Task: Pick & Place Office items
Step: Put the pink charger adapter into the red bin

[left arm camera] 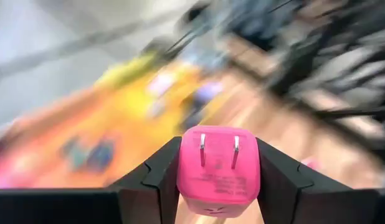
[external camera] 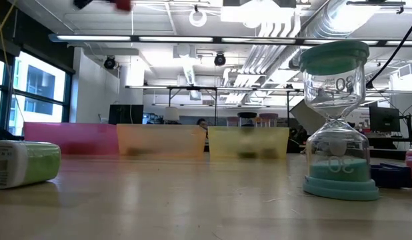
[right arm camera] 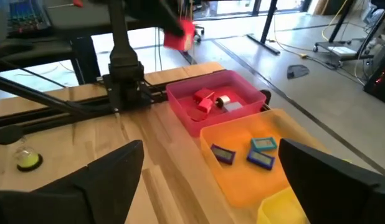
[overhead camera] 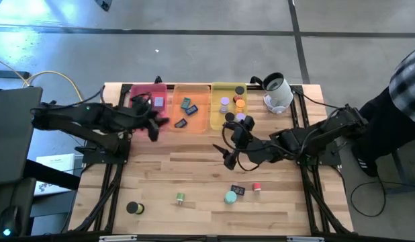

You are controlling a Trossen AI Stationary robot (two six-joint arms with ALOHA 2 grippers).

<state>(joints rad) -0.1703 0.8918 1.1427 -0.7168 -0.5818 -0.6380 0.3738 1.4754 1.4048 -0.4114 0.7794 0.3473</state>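
Nearest the camera in the low view, a teal sand timer (external camera: pixel 339 120) stands upright at the right of the frame, and a green-and-white rounded block lies on its side at the far left.

In the high view, loose pieces dot the lower part of the wooden table (overhead camera: pixel 194 168): a black and yellow cylinder (overhead camera: pixel 133 208) at lower left, a small green-and-white cube (overhead camera: pixel 180 197) at lower centre, and a small red piece (overhead camera: pixel 257 187) beside the timer.

Mid-frame, the right gripper (overhead camera: pixel 231 144) hovers just below the yellow tray (overhead camera: pixel 217 111), fingers spread wide, holding nothing.

At centre left, the left gripper (left arm camera: pixel 218 180) is over the pink tray (overhead camera: pixel 137 92). In its wrist view a pink plug cube (left arm camera: pixel 218 163), two metal prongs facing out, sits clamped between both fingers (left arm camera: pixel 158 177), touching each.

Along the upper edge, the orange tray (overhead camera: pixel 201 101) holds dark blue rectangles (overhead camera: pixel 189 106). A white rounded device (overhead camera: pixel 278 93) sits at upper right.
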